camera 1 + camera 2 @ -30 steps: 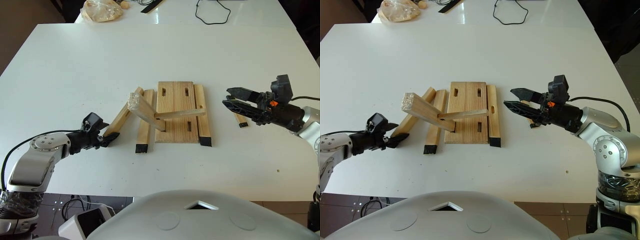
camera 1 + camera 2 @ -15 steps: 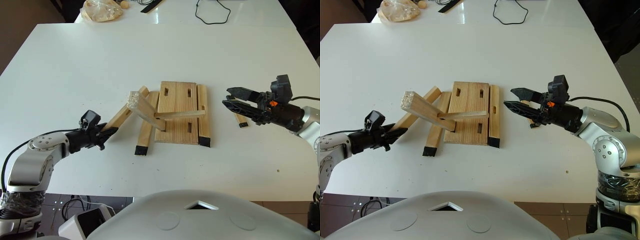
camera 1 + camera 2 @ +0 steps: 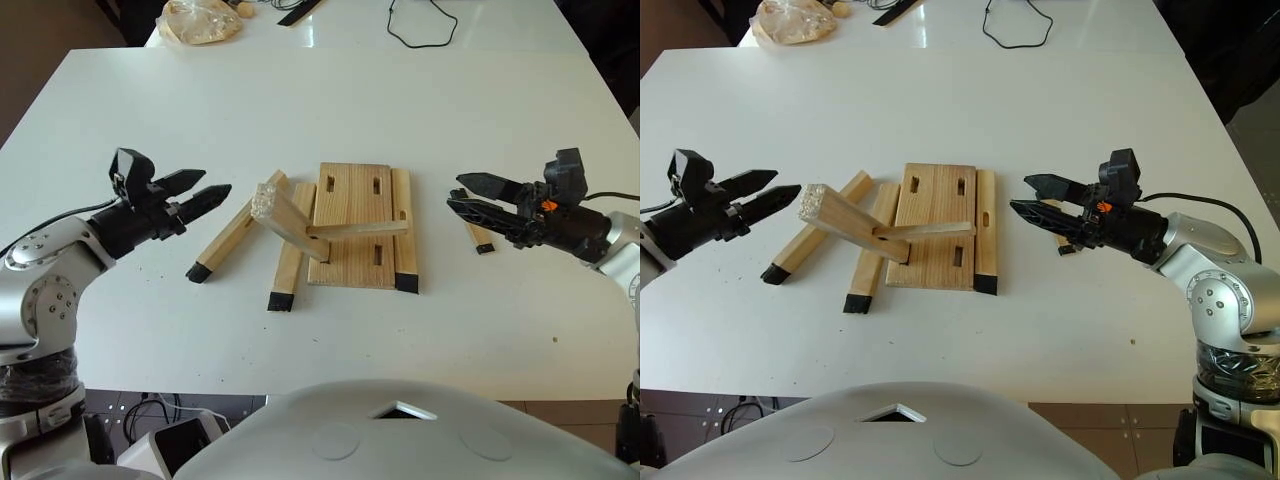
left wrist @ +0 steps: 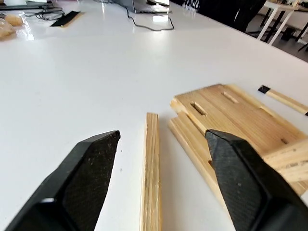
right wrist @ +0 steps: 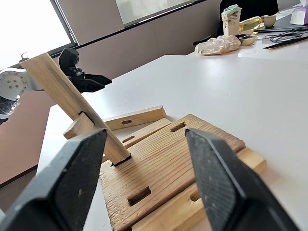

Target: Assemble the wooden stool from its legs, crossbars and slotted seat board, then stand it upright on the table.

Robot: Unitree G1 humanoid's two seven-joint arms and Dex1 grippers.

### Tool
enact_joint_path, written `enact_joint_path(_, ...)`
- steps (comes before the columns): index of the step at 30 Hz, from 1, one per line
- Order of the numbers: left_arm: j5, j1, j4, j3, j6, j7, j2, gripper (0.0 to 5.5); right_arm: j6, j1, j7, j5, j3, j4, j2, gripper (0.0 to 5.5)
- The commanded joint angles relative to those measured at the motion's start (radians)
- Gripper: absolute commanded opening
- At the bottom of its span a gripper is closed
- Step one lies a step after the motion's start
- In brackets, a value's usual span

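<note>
The slotted seat board (image 3: pixel 352 205) lies flat mid-table. One leg (image 3: pixel 403 228) rests along its right edge, and two more legs (image 3: pixel 231 232) (image 3: pixel 290 250) lie slanted on its left. A fourth leg (image 3: pixel 288 220) tilts up over the board, with a thin crossbar (image 3: pixel 365 228) stuck in it. A short crossbar (image 3: pixel 480 238) lies beside my right gripper (image 3: pixel 453 191), which hovers open to the right of the board. My left gripper (image 3: pixel 215 181) is open in the air, left of the tilted leg's raised end. The left wrist view has the leftmost leg (image 4: pixel 151 173) below its open fingers (image 4: pixel 86 178).
A crumpled bag (image 3: pixel 205 20) and a black cable (image 3: pixel 425 28) lie on the far table. The white table (image 3: pixel 320 110) has open room behind and in front of the parts. Its near edge (image 3: pixel 330 385) runs close below the parts.
My left gripper was low at the black near end of the leftmost leg; it has risen and drawn back left. That leg's near end has swung left. The right arm has kept still.
</note>
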Motion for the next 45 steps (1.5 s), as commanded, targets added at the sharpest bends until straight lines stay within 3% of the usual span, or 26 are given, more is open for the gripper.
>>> enact_joint_path(1, 0.101, 0.104, -0.055, -0.091, -0.096, -0.055, 0.038, 3.26, -0.017, -0.004, 0.001, -0.016, 0.001, 0.003, -0.009, 3.00)
enact_joint_path(9, 0.151, 0.039, 0.052, -0.046, -0.175, -0.025, 0.022, 3.26, -0.027, 0.001, -0.001, -0.025, 0.013, -0.001, -0.006, 3.00)
enact_joint_path(19, 0.369, 0.065, 0.214, -0.159, -0.407, -0.110, 0.092, 3.26, -0.037, 0.007, -0.001, -0.037, 0.030, -0.005, -0.003, 3.00)
enact_joint_path(45, 0.440, 0.032, 0.347, -0.229, -0.475, -0.109, 0.074, 3.26, -0.037, 0.002, 0.023, -0.055, 0.054, -0.003, -0.011, 3.00)
